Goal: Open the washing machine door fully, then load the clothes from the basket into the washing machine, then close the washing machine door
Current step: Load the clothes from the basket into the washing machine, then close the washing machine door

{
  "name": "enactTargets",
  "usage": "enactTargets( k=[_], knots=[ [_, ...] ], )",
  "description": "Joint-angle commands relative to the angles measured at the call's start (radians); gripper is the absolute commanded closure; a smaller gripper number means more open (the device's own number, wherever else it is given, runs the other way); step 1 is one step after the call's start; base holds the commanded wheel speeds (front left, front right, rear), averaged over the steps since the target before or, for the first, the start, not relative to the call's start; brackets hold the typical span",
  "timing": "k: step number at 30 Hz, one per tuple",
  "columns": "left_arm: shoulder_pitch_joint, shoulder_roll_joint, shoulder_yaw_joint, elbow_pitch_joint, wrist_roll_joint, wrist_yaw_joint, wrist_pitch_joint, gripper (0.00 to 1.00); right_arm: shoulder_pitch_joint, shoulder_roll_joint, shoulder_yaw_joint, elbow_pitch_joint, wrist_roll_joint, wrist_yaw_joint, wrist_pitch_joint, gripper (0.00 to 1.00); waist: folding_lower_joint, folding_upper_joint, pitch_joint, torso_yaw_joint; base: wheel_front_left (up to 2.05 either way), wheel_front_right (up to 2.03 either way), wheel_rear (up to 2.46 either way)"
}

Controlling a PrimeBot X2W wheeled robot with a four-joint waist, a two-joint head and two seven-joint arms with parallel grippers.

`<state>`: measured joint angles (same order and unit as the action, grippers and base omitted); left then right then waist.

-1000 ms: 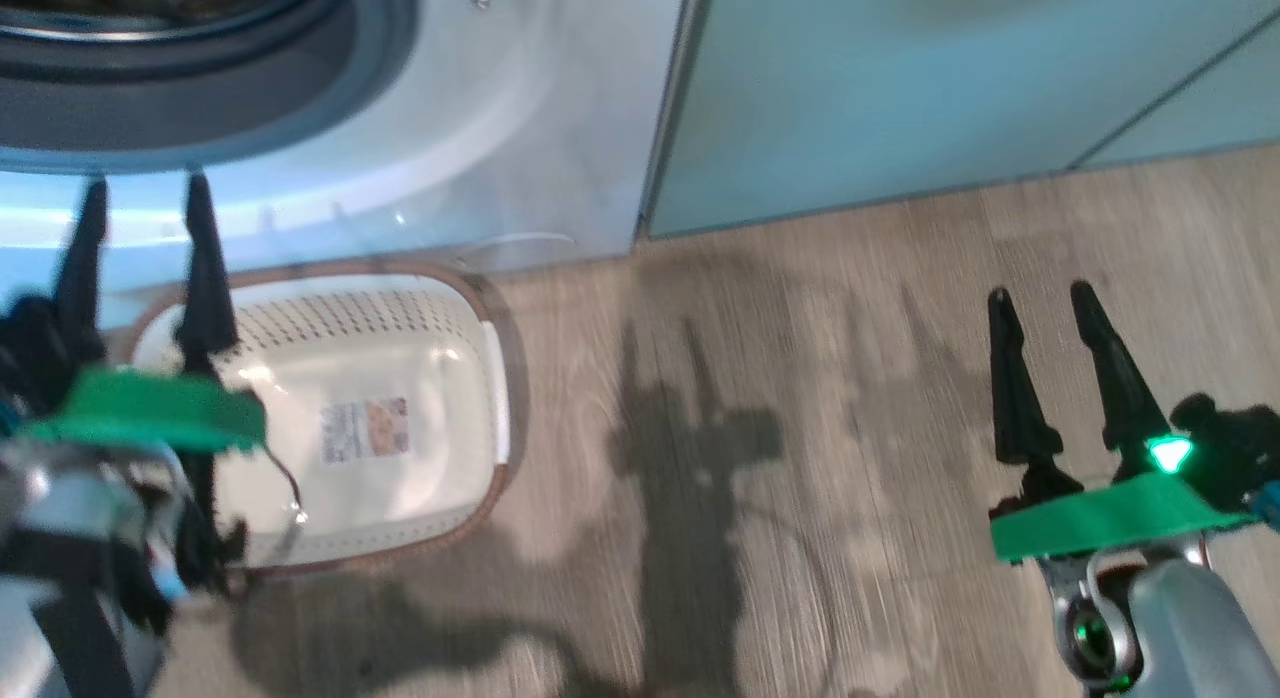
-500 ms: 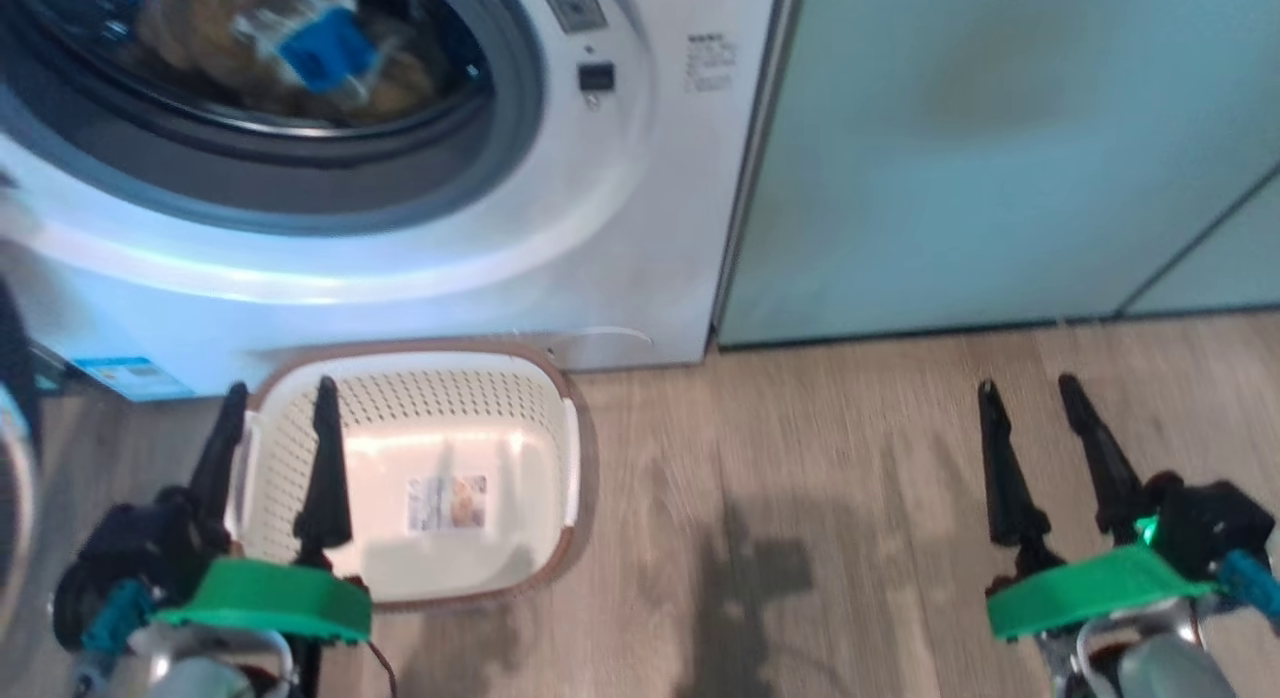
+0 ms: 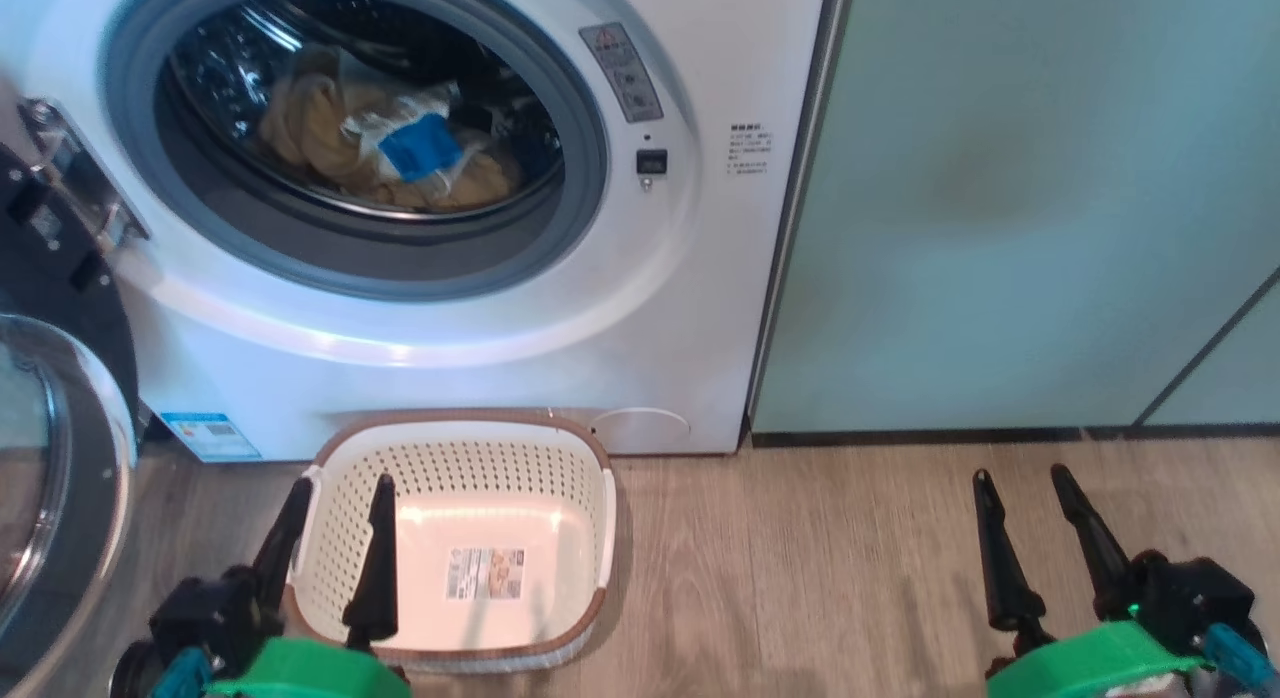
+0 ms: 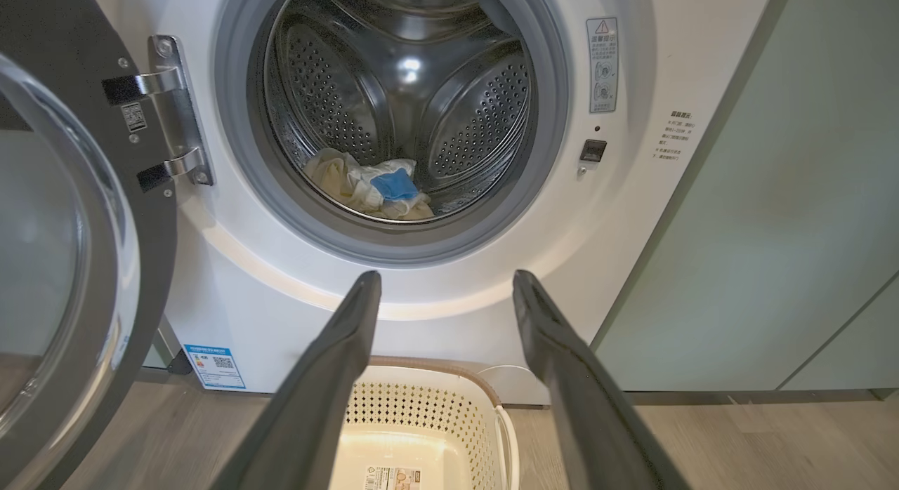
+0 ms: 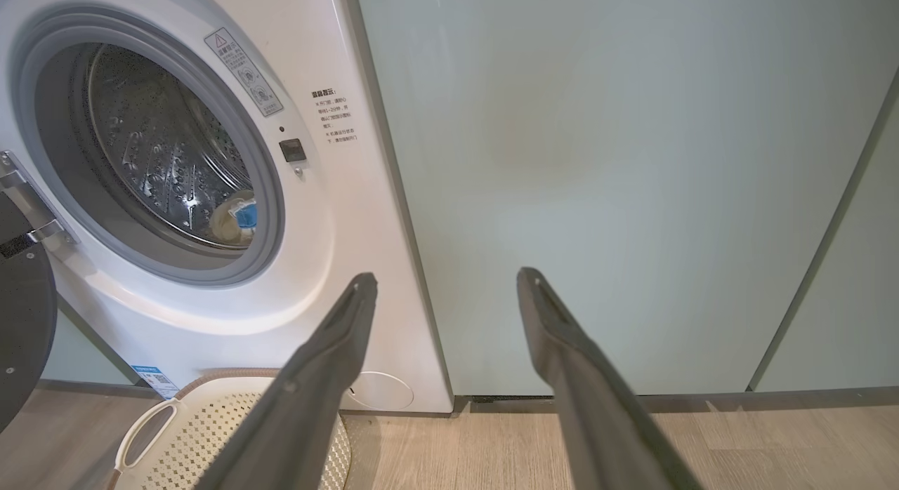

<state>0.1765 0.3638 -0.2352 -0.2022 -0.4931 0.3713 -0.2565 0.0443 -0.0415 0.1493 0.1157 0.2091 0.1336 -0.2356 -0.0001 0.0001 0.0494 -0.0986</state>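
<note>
The head view has tilted up from the floor, the camera's move and not the things', and now shows the clothes (image 3: 400, 153) inside the washing machine (image 3: 600, 308) drum at upper left, with the basket (image 3: 335, 473) at lower left bare. Left gripper (image 3: 342, 481) and right gripper (image 3: 1020, 471), along the bottom edge, gape wide and hold nothing. By the look of it only the washing machine door (image 3: 100, 498), open at the left edge, is left to shut.

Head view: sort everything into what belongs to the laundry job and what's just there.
Job: washing machine, its open door, clothes inside, empty basket, left claw, right claw.
Just there: pale green cabinets, wooden floor, blue sticker.
</note>
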Motion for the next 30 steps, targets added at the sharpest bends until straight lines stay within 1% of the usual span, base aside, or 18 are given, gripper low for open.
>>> enactTargets(
  k=[1,6,13,30],
  knots=[
    [-0.025,0.009,0.035,-0.021,-0.002,-0.002,-0.005,0.00,-0.019,-0.009,0.014,-0.040,-0.011,-0.003,0.005,0.00,0.0001,-0.0001,-0.014,0.005,0.00,0.00,0.00],
    [-0.006,0.010,0.027,-0.015,0.001,-0.001,-0.005,0.00,0.006,-0.009,0.014,-0.066,-0.012,-0.003,0.024,0.00,0.0001,-0.0001,-0.036,0.005,0.00,0.00,0.00],
    [-0.001,0.013,0.027,-0.015,0.002,0.005,-0.005,0.00,0.012,-0.009,0.016,-0.083,-0.013,-0.003,0.035,0.00,0.0001,-0.0001,-0.040,0.001,0.00,0.00,0.00],
    [-0.013,0.017,0.016,-0.005,0.009,0.007,-0.004,0.00,0.012,-0.009,0.015,-0.081,-0.008,-0.003,0.032,0.00,0.0001,-0.0001,-0.043,0.000,-0.03,0.03,0.00]
  ],
)
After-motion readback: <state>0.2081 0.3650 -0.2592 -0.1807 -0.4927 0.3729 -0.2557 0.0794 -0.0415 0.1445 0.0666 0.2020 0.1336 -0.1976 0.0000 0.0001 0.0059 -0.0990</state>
